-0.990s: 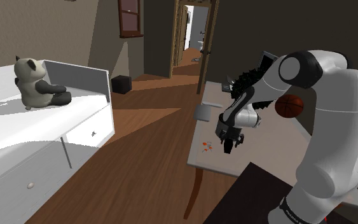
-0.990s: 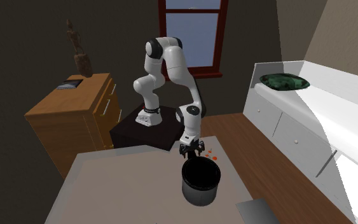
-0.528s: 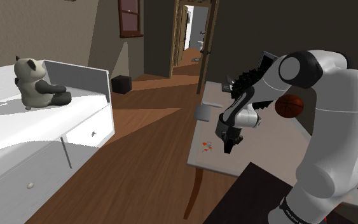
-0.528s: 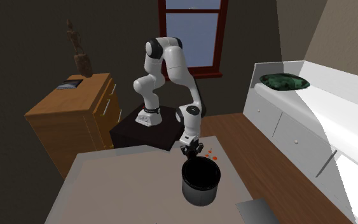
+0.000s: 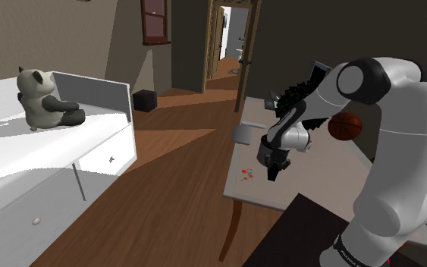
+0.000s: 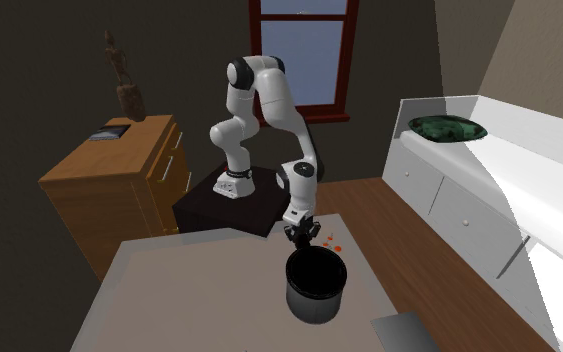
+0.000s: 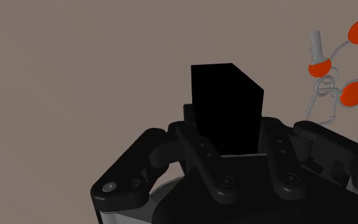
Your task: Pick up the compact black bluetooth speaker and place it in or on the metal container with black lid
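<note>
Black on black, the speaker (image 7: 225, 105) was clasped between the fingers (image 7: 199, 153) of the claw (image 7: 228, 130), which were drawn in narrow against its sides; its lower part was hidden by them. From the second exterior view, the claw was seen just behind the dark pot (image 6: 316, 300), at its far rim. There the speaker could hardly be made out. Whether it was raised off the table (image 6: 169, 290) could not be told. Orange-tagged keys (image 6: 331, 243) were seen near the pot.
</note>
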Available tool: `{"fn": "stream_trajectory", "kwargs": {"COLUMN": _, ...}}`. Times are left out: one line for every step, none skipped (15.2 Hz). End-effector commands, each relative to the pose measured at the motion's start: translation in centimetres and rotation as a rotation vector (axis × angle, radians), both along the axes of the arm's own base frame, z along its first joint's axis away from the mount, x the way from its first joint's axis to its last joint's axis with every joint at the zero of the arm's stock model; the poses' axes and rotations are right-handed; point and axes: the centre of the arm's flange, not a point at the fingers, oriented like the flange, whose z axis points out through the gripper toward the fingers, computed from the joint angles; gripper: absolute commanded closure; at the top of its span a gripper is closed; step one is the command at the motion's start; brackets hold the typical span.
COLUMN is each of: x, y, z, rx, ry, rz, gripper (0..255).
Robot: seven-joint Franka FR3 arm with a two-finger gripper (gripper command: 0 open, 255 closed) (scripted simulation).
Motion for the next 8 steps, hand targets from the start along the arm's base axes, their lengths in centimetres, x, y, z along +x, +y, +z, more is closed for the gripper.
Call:
{"fn": "stream_trajectory", "kwargs": {"x": -0.1, "y": 0.0, "z": 1.1, "rx": 0.0, "ry": 0.0, "rz": 0.0, "gripper": 255}}
{"fn": "stream_trajectory", "kwargs": {"x": -0.1, "y": 0.0, "z": 1.6, "rx": 0.0, "ry": 0.0, "rz": 0.0, "gripper": 255}}
{"fn": "stream_trajectory", "kwargs": {"x": -0.1, "y": 0.0, "z": 2.2, "rx": 0.0, "ry": 0.0, "rz": 0.0, "gripper": 255}}
{"fn": "stream_trajectory", "kwargs": {"x": -0.1, "y": 0.0, "z": 2.7, "rx": 0.0, "ry": 0.0, "rz": 0.0, "gripper": 255}}
{"fn": "stream_trajectory", "kwargs": {"x": -0.1, "y": 0.0, "z": 3.2, "rx": 0.0, "ry": 0.0, "rz": 0.0, "gripper": 255}}
{"fn": "stream_trajectory", "kwargs": {"x": -0.1, "y": 0.0, "z": 3.8, "rx": 0.0, "ry": 0.0, "rz": 0.0, "gripper": 255}}
{"fn": "stream_trajectory", "kwargs": {"x": -0.1, "y": 0.0, "z": 4.3, "rx": 0.0, "ry": 0.0, "rz": 0.0, "gripper": 255}}
{"fn": "stream_trajectory", "kwargs": {"x": -0.1, "y": 0.0, "z": 4.8, "rx": 0.0, "ry": 0.0, "rz": 0.0, "gripper": 255}}
